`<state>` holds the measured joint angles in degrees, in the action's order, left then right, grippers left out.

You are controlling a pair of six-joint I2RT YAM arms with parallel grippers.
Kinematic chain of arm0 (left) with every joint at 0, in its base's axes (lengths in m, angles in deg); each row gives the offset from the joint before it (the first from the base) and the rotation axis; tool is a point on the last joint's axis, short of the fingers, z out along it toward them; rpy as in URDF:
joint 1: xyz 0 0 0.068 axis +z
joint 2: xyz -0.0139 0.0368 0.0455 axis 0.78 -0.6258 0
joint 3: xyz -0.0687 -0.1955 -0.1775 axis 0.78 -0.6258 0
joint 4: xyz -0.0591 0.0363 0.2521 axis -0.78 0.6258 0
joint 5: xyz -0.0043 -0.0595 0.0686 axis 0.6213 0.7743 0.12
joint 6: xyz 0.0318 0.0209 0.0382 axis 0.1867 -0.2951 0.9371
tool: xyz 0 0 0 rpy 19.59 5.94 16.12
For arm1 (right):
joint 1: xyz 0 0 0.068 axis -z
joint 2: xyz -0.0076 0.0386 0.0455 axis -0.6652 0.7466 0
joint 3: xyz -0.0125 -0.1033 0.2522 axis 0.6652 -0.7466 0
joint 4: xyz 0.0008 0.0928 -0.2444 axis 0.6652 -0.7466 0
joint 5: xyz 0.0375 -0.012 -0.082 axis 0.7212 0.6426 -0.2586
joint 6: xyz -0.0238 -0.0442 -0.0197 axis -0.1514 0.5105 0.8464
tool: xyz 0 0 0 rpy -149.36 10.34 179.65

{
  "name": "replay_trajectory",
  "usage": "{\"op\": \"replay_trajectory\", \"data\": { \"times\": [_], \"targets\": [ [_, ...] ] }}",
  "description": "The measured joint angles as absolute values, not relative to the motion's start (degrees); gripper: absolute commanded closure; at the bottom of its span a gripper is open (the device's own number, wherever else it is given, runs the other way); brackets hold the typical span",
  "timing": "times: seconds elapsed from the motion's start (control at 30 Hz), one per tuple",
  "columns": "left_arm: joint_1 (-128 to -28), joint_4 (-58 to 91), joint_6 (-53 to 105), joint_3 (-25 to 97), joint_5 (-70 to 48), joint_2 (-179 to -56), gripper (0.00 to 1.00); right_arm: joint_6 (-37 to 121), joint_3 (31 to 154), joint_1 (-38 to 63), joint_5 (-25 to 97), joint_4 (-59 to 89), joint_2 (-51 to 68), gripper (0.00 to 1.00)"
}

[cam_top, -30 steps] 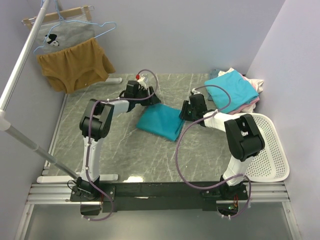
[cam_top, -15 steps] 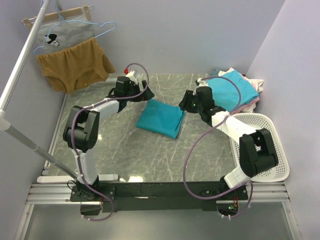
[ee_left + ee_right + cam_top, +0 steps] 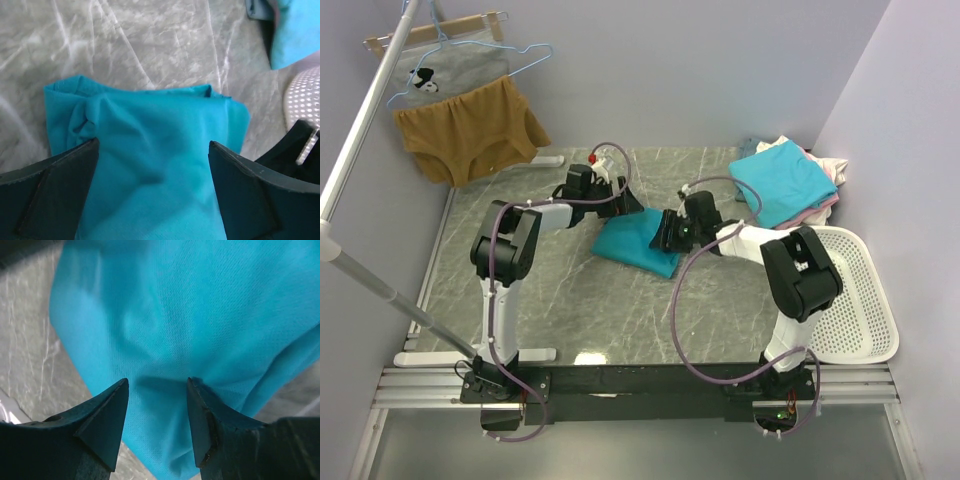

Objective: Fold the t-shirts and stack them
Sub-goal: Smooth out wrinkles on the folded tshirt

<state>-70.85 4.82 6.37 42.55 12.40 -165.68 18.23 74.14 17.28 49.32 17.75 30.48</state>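
A folded teal t-shirt lies on the marble table's middle. My left gripper is at its far edge, open and empty; in the left wrist view its jaws stand wide apart over the teal cloth. My right gripper is at the shirt's right edge, open and empty; in the right wrist view it hangs just over the cloth. A lighter turquoise t-shirt tops a pile at the back right, with pink and white shirts under it.
A white perforated basket sits at the right edge. A mustard-brown garment and a grey printed one hang on a rack at the back left. The rack's pole crosses the left side.
Both arms swung out half a second ago, the right to the pile, the left further left. Both are now back at the teal shirt's edges. The shirt has barely shifted.
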Motion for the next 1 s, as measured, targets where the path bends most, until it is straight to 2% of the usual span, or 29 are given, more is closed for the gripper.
{"op": "replay_trajectory", "data": {
  "times": [0.2,0.4,0.6,0.77,1.0],
  "targets": [
    [-70.5,2.8,6.0,42.6,13.8,-166.7,0.01,15.6,66.9,16.3,47.5,21.7,27.0,0.43],
    [-70.4,-2.2,5.0,37.7,13.7,-165.0,0.01,16.6,63.6,16.2,40.2,17.5,20.8,0.41],
    [-70.7,-1.2,3.8,27.9,11.0,-156.6,0.01,19.0,63.9,16.2,37.8,13.7,13.5,0.41],
    [-72.3,0.1,2.5,21.0,8.1,-148.2,0.01,19.5,64.3,15.4,39.6,12.9,12.1,0.41],
    [-73.7,1.0,2.2,19.8,6.2,-141.4,0.01,17.8,63.7,11.3,42.2,12.5,12.2,0.41]
  ]
}}
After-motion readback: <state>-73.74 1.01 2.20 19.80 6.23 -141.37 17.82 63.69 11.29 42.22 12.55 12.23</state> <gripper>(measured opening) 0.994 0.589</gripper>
